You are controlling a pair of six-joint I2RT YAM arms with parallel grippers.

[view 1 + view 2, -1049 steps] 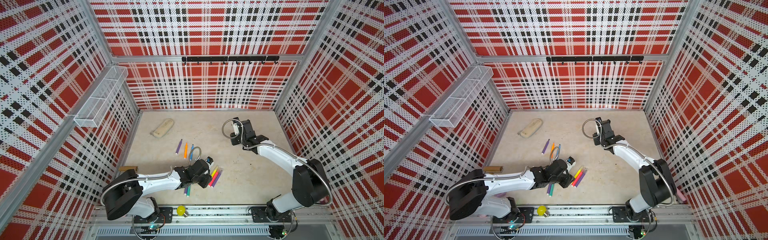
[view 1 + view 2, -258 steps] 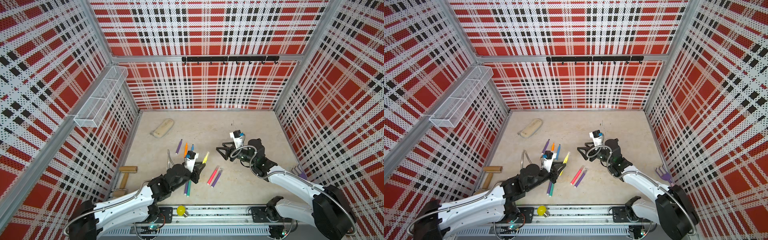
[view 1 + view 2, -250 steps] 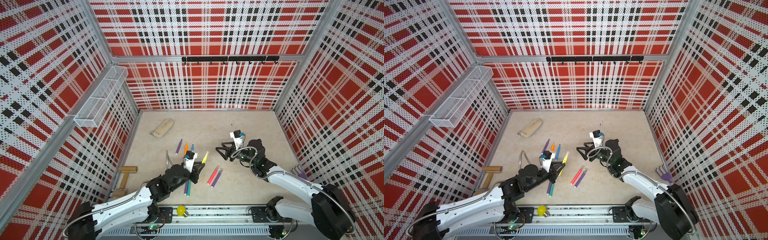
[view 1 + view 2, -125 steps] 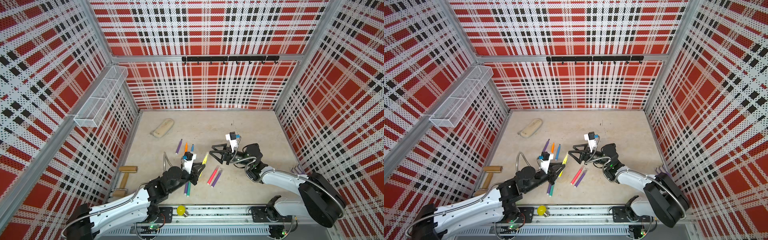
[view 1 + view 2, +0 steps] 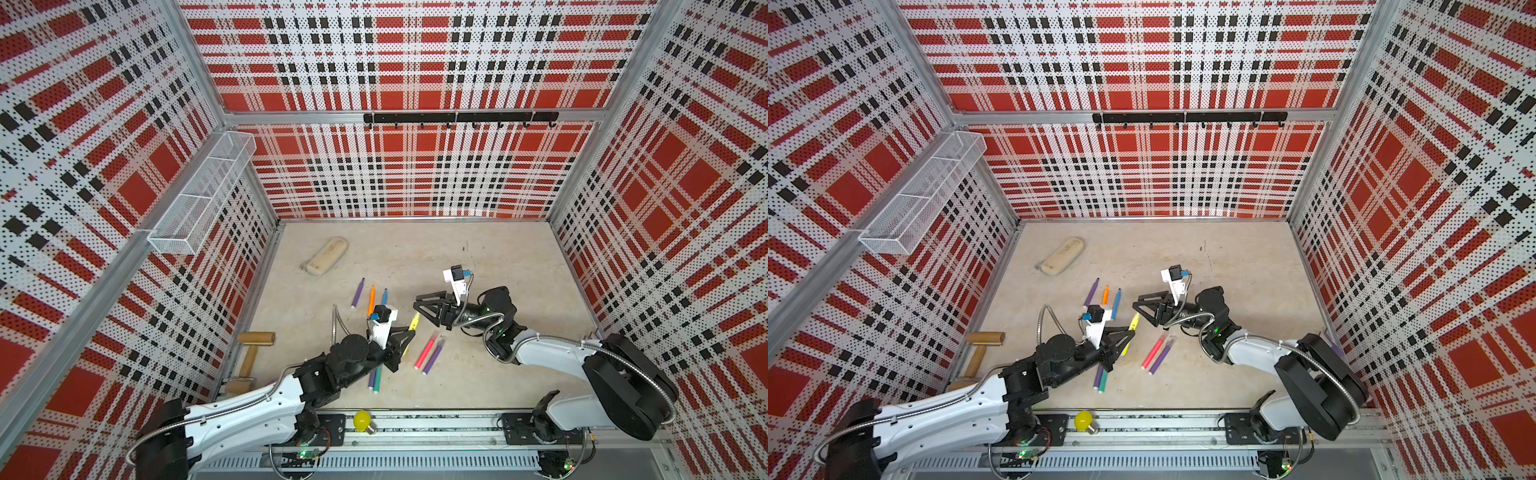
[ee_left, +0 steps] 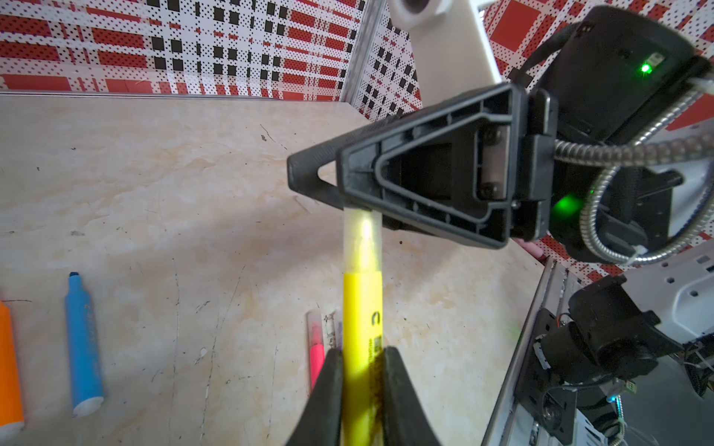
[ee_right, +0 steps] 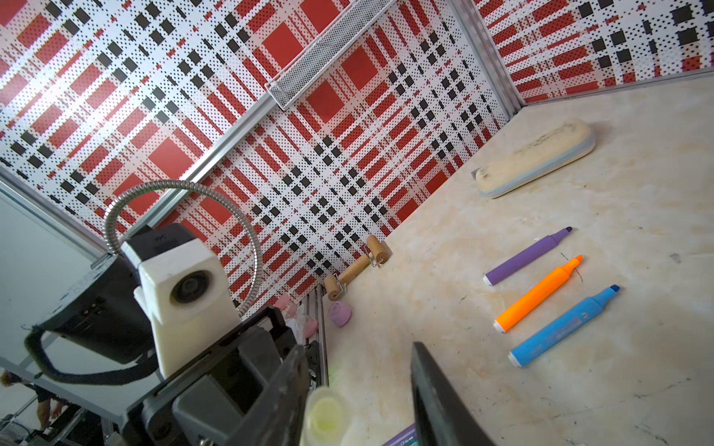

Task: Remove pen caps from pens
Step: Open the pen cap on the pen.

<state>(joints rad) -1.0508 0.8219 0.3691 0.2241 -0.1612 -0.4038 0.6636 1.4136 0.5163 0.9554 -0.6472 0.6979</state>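
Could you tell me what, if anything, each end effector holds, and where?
The left end effector grips the yellow pen by its barrel. The right end effector straddles its cap, with a gap on one side: not yet gripped.

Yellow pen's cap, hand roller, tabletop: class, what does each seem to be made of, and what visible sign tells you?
Yellow pen's cap: probably plastic, frosted and see-through; yellow glows through it. Hand roller: likely bare wood, tan and matte, on a thin metal frame. Tabletop: uncertain, perhaps marble-look laminate; beige, mottled, dull, finely scratched.
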